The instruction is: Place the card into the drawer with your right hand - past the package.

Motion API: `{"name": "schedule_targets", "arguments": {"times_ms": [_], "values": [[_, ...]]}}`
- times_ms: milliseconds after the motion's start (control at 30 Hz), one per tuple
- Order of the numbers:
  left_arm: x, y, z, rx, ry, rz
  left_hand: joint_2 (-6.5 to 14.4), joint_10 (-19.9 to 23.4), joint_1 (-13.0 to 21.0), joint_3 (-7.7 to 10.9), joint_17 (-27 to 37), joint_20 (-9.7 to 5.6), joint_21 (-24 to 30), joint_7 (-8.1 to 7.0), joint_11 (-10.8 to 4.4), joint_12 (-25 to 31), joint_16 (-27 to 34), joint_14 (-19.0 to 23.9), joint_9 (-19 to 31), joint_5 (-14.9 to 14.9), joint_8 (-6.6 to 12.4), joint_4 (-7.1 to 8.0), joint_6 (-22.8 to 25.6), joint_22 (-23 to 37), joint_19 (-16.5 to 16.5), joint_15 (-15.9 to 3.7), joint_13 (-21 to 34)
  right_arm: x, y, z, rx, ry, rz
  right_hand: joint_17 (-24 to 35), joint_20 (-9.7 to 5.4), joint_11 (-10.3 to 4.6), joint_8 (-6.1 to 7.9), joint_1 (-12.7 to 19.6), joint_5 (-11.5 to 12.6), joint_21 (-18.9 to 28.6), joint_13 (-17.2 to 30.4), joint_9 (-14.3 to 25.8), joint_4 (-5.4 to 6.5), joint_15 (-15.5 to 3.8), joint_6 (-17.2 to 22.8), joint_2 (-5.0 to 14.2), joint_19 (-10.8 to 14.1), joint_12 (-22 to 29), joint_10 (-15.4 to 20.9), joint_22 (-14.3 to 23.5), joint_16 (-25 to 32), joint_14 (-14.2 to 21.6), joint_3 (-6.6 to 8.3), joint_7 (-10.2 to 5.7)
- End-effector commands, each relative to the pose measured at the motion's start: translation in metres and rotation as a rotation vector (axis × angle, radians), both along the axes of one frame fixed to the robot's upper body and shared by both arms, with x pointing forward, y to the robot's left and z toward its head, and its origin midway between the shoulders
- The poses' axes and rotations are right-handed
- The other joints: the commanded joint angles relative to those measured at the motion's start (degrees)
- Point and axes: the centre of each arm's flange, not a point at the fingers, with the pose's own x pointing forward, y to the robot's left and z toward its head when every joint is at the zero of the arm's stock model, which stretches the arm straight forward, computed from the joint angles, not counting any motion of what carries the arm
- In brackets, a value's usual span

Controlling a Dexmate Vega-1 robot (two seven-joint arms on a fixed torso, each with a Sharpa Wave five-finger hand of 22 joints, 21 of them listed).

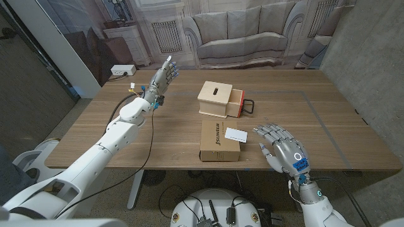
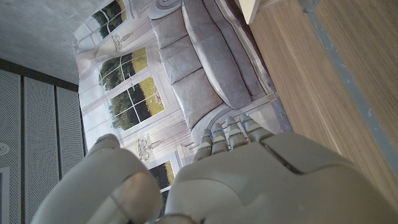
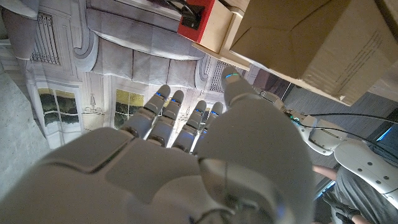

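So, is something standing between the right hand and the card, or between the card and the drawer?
Nothing visible blocks either path. The card lies on top of the package, the open right hand is just beside it, and the open drawer lies beyond the package's far edge.

soft, even room light falls from overhead; the wooden table (image 1: 328, 120) carries a pale sheen and only faint shadows beside the package (image 1: 219, 142). the head view is sharp, slightly bowed at its corners. both wrist views blur close up, where pale hand casings loom smooth.
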Motion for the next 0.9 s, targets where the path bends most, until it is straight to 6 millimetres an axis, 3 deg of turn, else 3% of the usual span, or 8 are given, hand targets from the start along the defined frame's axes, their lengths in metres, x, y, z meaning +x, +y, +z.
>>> {"name": "schedule_targets", "arguments": {"times_ms": [33, 900], "values": [[-0.003, 0.001, -0.002, -0.004, 0.0, 0.005, 0.12, 0.1, 0.12, 0.31, 0.1, -1.11, -0.05, 0.2, 0.0, 0.08, 0.02, 0.08, 0.34, -0.31, -0.02, -0.31, 0.22, 0.14, -0.21, -0.12, 0.22, 0.006, 0.006, -0.002, -0.021, 0.014, 0.037, 0.06, -7.42, 0.06, 0.29, 0.0, -0.31, 0.4, 0.11, 0.18, 0.16, -8.9, 0.59, 0.31, 0.18, 0.4, 0.64, 0.08, 0.39, 0.55, -0.13, 0.18], [-0.013, 0.005, -0.016, -0.022, 0.004, 0.015, 0.22, 0.23, 0.53, 0.18, 0.12, -1.03, -0.05, 0.12, -0.04, 0.12, 0.0, 0.04, 0.35, -0.41, -0.03, -0.48, 0.27, 0.15, -0.3, -0.12, 0.22, 0.024, 0.016, -0.015, -0.008, 0.021, 0.08, -0.08, -7.15, 0.06, 0.28, -0.32, -0.89, 0.43, 0.09, 0.16, 0.61, -8.65, 0.75, 0.35, 0.11, 0.38, 1.0, 0.1, 0.13, 0.67, -0.57, 0.16]]}}
